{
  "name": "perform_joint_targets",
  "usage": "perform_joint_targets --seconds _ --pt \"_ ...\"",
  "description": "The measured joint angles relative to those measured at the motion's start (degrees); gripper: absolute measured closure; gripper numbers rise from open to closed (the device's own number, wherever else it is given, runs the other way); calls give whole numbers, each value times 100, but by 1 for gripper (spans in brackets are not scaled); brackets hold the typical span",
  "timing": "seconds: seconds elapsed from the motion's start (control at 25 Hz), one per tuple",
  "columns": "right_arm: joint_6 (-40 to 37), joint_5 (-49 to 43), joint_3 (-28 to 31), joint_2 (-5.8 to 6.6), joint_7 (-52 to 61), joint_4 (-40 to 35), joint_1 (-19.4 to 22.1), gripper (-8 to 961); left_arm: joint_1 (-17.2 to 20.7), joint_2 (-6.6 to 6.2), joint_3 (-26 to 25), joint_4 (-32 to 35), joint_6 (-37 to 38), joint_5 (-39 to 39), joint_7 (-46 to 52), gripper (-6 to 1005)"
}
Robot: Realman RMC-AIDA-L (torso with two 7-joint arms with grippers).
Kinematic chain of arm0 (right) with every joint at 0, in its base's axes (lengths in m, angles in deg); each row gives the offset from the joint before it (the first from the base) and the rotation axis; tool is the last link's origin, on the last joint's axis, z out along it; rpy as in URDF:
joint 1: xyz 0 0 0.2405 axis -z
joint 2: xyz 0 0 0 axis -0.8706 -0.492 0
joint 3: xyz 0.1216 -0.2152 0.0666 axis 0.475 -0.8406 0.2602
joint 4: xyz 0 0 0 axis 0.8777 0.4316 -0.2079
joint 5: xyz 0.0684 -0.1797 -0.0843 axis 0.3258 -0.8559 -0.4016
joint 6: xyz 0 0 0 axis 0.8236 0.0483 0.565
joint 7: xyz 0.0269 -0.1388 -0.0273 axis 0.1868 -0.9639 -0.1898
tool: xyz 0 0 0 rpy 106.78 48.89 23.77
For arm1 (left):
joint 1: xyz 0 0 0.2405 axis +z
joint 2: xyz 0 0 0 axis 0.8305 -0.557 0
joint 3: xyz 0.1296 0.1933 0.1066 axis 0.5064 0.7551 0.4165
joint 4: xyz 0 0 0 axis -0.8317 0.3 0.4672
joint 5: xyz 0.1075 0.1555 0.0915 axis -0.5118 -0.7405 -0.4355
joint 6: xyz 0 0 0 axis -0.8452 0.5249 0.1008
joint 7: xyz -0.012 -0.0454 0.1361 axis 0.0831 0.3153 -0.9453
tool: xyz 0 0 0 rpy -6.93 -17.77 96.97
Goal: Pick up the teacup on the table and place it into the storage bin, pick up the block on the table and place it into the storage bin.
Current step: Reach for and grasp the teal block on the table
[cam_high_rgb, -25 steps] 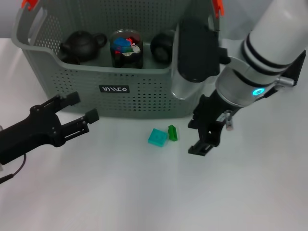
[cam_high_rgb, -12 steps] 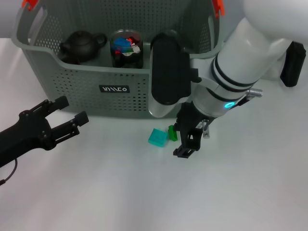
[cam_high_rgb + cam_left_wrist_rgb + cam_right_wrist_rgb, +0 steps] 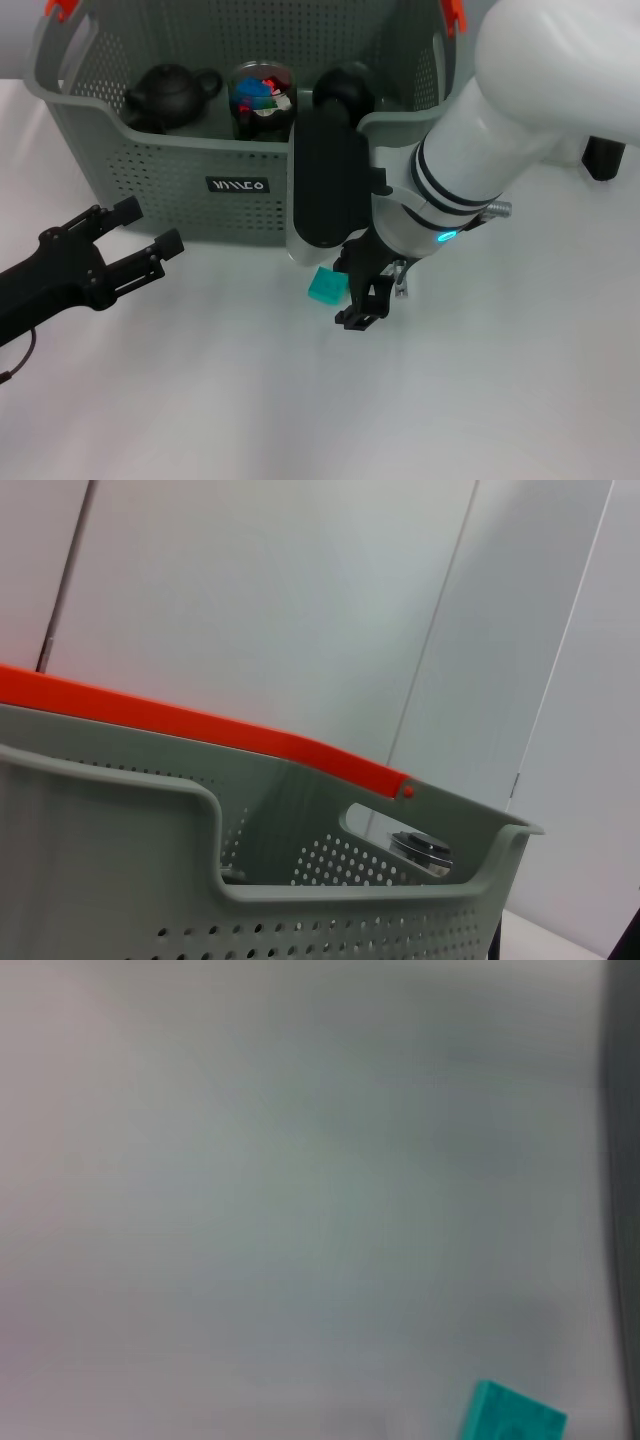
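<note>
**Right gripper low beside the teal block in front of the storage bin**

The left gripper (image 3: 135,235) hovers over the white tabletop (image 3: 200,400), out in front of the storage bin (image 3: 150,160) near its left end; its black jaws are spread apart and hold nothing. The left wrist view shows the bin's perforated side and a long orange strip along its rim.

The grey perforated bin stands at the back of the tabletop, a small black label (image 3: 238,185) on its front wall. Inside it, from the bin's left, sit a black teapot (image 3: 170,92), a glass jar of coloured pieces (image 3: 262,100) and a dark round teacup (image 3: 345,88).

Just in front of the bin's front wall, right of the label, the teal block (image 3: 326,286) lies flat on the tabletop. The right gripper (image 3: 368,292) is down just beside the block's right side, between the block and the rest of the white arm. Its jaws are partly open. The right wrist view shows the block's corner (image 3: 515,1415).
</note>
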Motion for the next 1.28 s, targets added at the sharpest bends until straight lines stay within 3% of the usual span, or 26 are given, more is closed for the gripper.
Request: perform_joint_targets --seconds 0.8,1.28 --pt "1082 733 -559 -37 9 684 -35 298 -28 2 0 -34 -1 8 0 170" --pt "1049 887 -548 -20 133 891 -90 298 -34 9 1 -40 -1 -1 0 170"
